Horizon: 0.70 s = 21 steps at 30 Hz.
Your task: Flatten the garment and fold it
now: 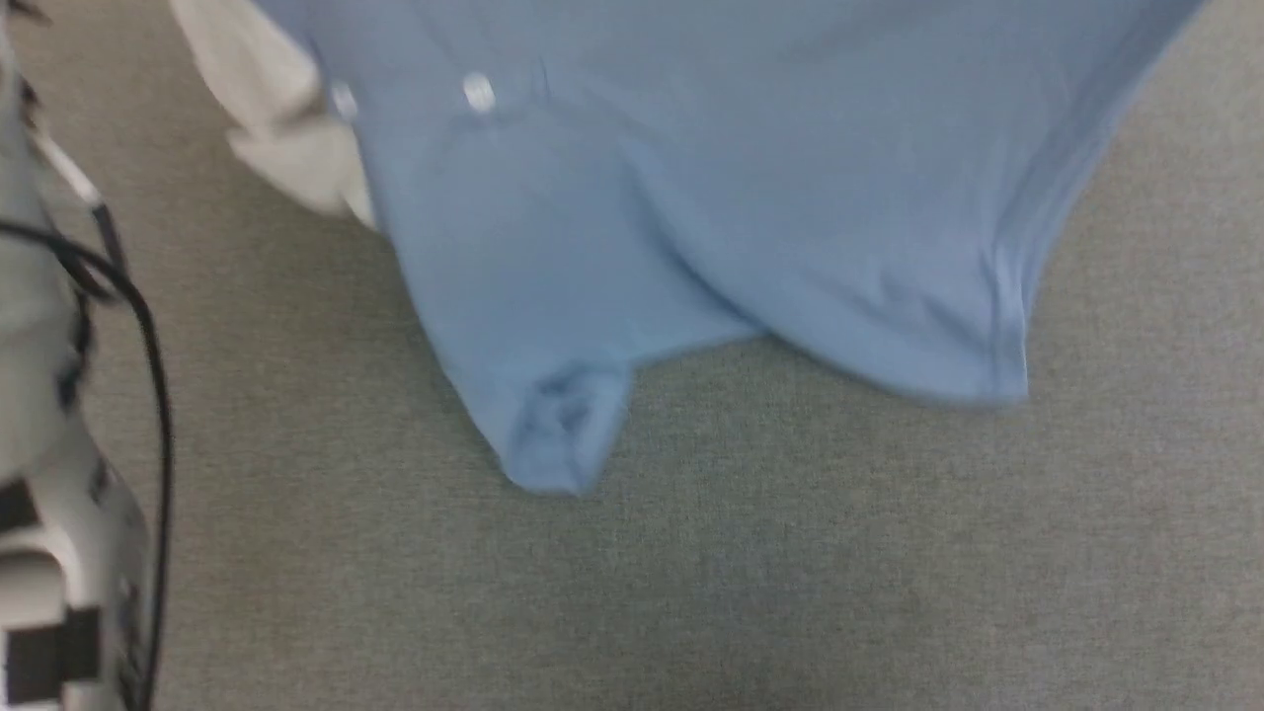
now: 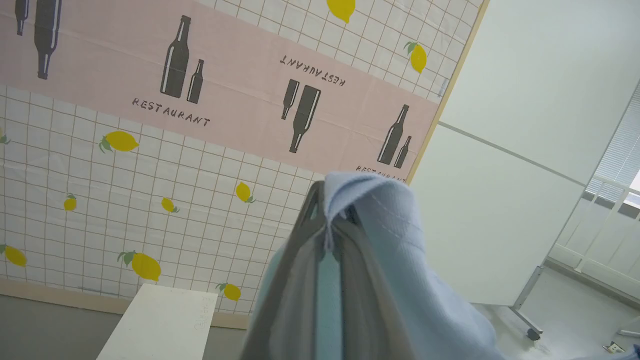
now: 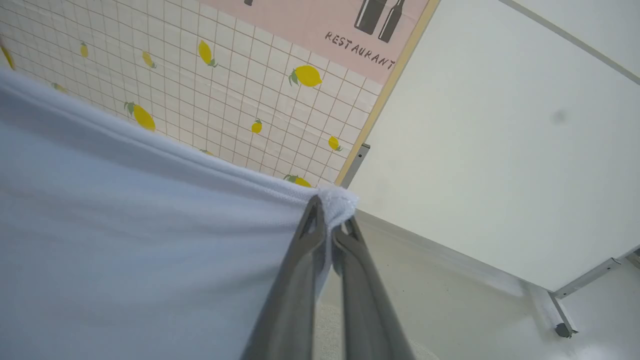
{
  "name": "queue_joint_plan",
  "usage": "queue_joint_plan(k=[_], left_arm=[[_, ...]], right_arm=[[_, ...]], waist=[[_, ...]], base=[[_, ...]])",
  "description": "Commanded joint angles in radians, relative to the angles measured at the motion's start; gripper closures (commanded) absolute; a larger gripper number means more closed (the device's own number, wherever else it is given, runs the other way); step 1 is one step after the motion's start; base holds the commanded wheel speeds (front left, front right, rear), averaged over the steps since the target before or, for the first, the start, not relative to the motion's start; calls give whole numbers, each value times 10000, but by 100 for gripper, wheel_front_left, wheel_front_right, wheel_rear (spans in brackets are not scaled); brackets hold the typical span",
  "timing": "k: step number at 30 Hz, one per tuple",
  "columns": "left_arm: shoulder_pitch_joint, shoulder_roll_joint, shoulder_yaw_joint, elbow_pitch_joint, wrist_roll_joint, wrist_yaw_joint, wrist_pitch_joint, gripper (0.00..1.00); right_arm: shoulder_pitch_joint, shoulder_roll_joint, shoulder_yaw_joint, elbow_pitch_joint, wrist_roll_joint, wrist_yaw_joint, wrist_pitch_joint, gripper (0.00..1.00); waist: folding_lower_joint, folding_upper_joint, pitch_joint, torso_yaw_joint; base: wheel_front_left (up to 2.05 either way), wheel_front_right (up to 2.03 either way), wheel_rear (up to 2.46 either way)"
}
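The light blue polo shirt [image 1: 711, 197] hangs in the air above the grey surface in the head view, white collar [image 1: 276, 118] at the upper left, one sleeve [image 1: 563, 425] drooping lowest. In the left wrist view my left gripper [image 2: 331, 200] points up, shut on a fold of the blue knit [image 2: 395, 240] that drapes over its right finger. In the right wrist view my right gripper [image 3: 331, 212] is shut on a hemmed corner of the shirt [image 3: 125, 250], which stretches away to the left as a taut sheet.
A grey felt-like surface [image 1: 741, 573] lies under the shirt. My pale arm with a black cable [image 1: 59, 444] runs down the head view's left edge. Behind stand a lemon-patterned wall cloth [image 2: 150, 175], a white panel [image 3: 500, 150] and a white box [image 2: 160, 325].
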Motion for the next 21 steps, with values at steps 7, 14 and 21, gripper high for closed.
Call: queue_joint_plan(k=[7, 14, 21], left_arm=[[-3416, 367, 460, 1342, 622, -58, -1465, 100], [-5285, 602, 714, 2322, 948, -456, -3183, 100], [-3282, 849, 445, 3622, 1039, -1097, -3502, 100]], right_arm=[[-3071, 633, 173, 1799, -1065, -15, -1282, 100], [-4948, 1457, -720, 3178, -2403, -15, -3347, 100], [-3764, 1605, 47, 4149, -1985, -15, -4003, 100]], waist=[[-1, 0, 1960, -623], [-1, 0, 2051, -482], [-1, 0, 1506, -110]], base=[[0, 0, 0], [0, 0, 0], [0, 0, 0]])
